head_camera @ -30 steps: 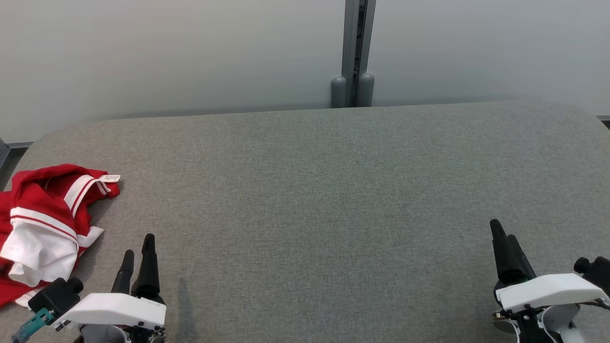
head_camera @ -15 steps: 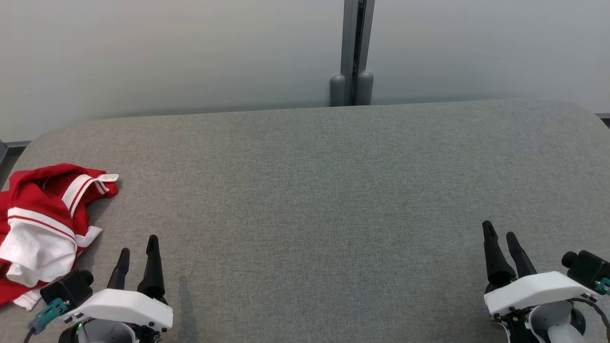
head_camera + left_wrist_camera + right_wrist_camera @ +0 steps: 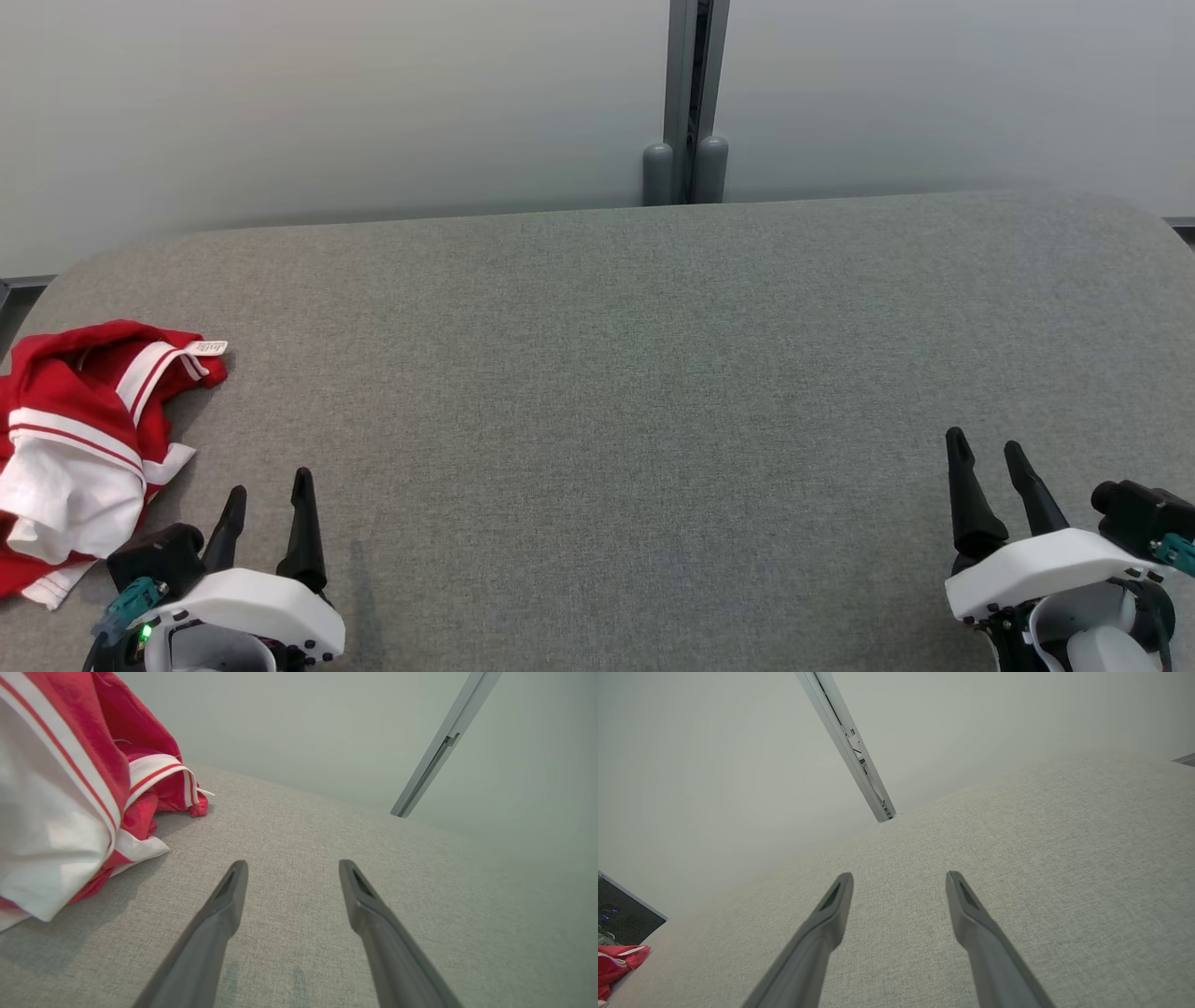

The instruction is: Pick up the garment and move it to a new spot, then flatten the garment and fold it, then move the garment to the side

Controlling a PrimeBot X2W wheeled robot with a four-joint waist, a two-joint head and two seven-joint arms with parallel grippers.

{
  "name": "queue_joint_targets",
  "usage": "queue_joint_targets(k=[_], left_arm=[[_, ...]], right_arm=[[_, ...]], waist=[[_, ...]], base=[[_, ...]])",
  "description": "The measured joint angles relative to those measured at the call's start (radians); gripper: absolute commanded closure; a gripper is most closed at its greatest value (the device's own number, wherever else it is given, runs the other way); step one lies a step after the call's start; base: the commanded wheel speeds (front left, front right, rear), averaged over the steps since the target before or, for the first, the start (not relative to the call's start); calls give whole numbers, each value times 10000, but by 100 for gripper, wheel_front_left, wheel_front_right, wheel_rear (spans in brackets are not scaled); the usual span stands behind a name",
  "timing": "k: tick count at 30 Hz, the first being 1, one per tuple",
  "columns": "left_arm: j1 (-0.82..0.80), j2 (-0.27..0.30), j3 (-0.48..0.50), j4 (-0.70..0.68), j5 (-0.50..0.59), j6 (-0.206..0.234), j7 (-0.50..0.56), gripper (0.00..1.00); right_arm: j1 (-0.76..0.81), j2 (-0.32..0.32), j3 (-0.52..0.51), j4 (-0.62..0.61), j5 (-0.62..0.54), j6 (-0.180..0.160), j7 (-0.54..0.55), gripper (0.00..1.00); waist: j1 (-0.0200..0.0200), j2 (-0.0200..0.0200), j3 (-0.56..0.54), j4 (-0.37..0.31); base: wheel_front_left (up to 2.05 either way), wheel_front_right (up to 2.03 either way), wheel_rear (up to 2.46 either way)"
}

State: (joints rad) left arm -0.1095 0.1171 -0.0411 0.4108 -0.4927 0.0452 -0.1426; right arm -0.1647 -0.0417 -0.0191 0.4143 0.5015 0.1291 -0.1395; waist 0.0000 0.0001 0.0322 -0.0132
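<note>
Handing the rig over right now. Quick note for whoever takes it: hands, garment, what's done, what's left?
Left hand: open, empty, beside the crumpled red and white fabric garment, not touching it.
Right hand: open, empty, over the right side of the grey fabric-covered table.
Garment: bunched in a heap at the table's left end, a white tag showing at its far corner.
Done: nothing; the garment is not yet picked up.
Left: pick it up, move it to a new spot, flatten it, fold it, then move it to the side. The left hand looks the likelier one to start.
</note>
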Motion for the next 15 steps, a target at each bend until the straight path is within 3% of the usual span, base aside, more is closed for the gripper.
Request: queue_joint_targets(k=[15], left_arm=[[-26, 169, -278, 228, 1398, 376, -384, 0]], right_arm=[[-62, -13, -153, 161, -1672, 2, -387, 0]], waist=[[0, -1, 40, 32]], base=[[0, 0, 0]])
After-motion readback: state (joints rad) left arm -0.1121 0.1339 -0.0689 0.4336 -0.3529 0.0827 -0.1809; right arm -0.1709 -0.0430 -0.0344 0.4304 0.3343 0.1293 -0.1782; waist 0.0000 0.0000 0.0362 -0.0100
